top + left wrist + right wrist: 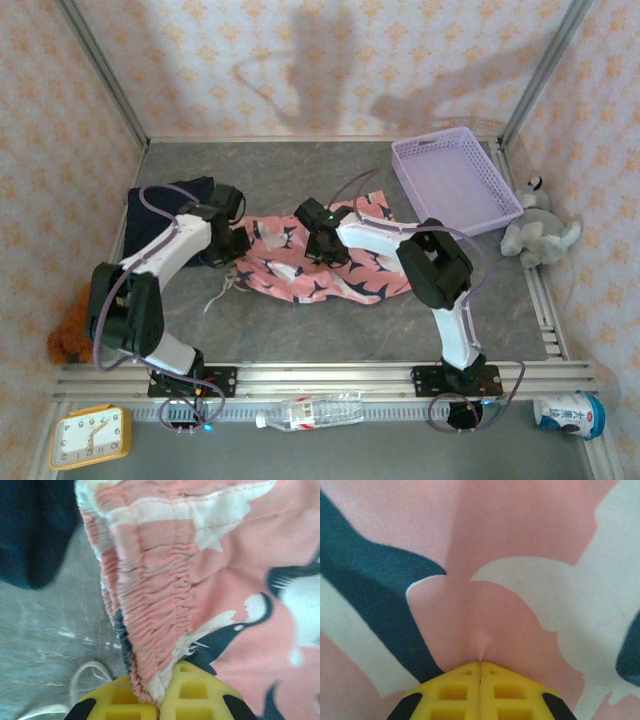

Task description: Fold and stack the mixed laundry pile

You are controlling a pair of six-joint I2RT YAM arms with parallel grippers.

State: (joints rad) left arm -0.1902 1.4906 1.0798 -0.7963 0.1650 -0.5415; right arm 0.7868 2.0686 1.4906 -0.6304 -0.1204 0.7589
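1. Position of the task's things. The salmon-pink shark-print cloth [365, 282] lies crumpled across the middle of the top view on the grey worktop [300, 170]. The dark navy cloth [165, 205] lies folded left of centre, close beside it. In the left wrist view a strip of bare worktop is seen between the two. The pink garment is not yet folded or stacked.
2. Left pincer [159, 700]. It is closed tight on the gathered elastic waistband [150, 605] at the bottom of the left wrist view. Several ruched layers are drawn in between the yellow fingers.
3. Right pincer [480, 667]. It is shut on a small raised pinch of the printed cloth, at bottom centre of the right wrist view. Only a thin tuck of fabric is held.
4. Hazard: loss of the right-hand hold. So little cloth is caught there that it is likely to be pulled free if the garment is lifted or tensioned sharply.
5. Hazard: uneven spreading. Should the two holds be drawn apart, the elastic is expected to stretch first. The waistband may then recoil out of the left pincer, or the garment may be left skewed for folding.
6. Hazard: layers caught unequally. It cannot be told how many plies are held at the waistband, so a lift may open the garment and not flatten it.
7. Hazard: snagging. A white cord [82, 677], probably the drawstring, trails on the worktop beside the left pincer and could be trapped or dragged. The nearby navy cloth could be swept along.
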